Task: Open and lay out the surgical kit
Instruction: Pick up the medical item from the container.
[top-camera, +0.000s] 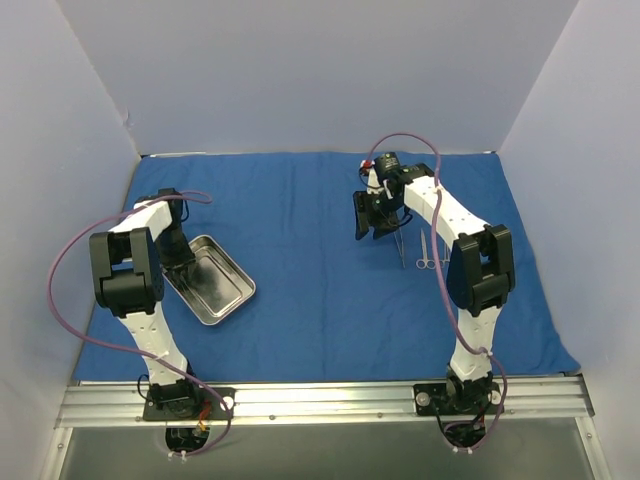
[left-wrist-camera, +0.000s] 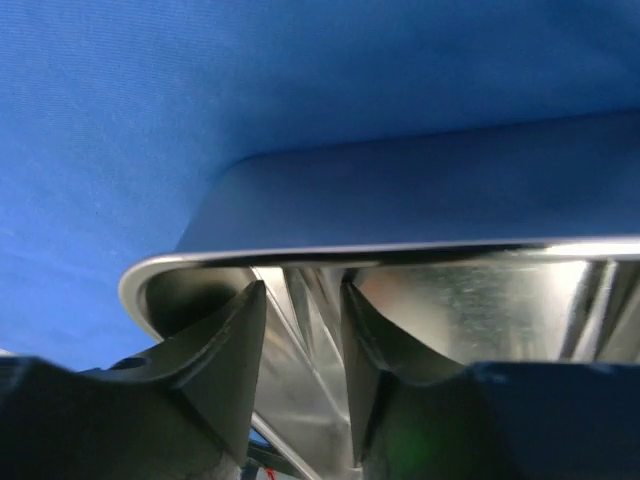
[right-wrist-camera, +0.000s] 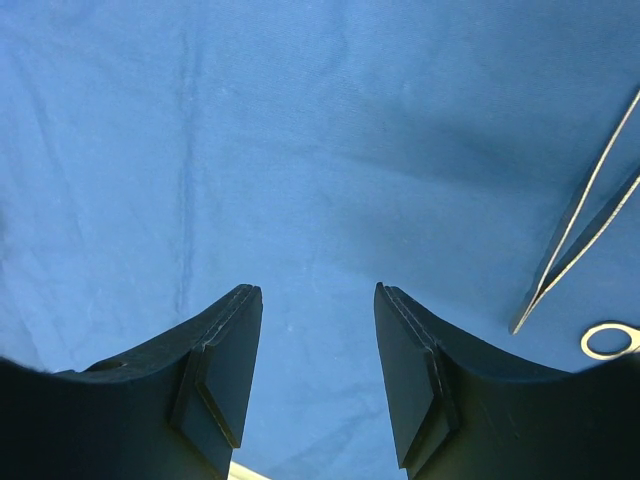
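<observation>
Left wrist: left claw (left-wrist-camera: 301, 290) slightly parted, empty, over tray (left-wrist-camera: 400, 248) near surface's left edge; right claw (right-wrist-camera: 318, 292) wide, empty, beside tweezers (right-wrist-camera: 533, 302).

I'm getting bright, even light from overhead in the top view, with the arms throwing only soft shadows on the surface (top-camera: 300, 200). The tray (left-wrist-camera: 400, 249) rim is glaring in my left wrist view, and the near fingers (left-wrist-camera: 215, 370) are blurring dark.

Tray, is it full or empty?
Empty, as far as shown: the tray shows only bare shiny metal from above; the tools lie on the cloth.
</observation>
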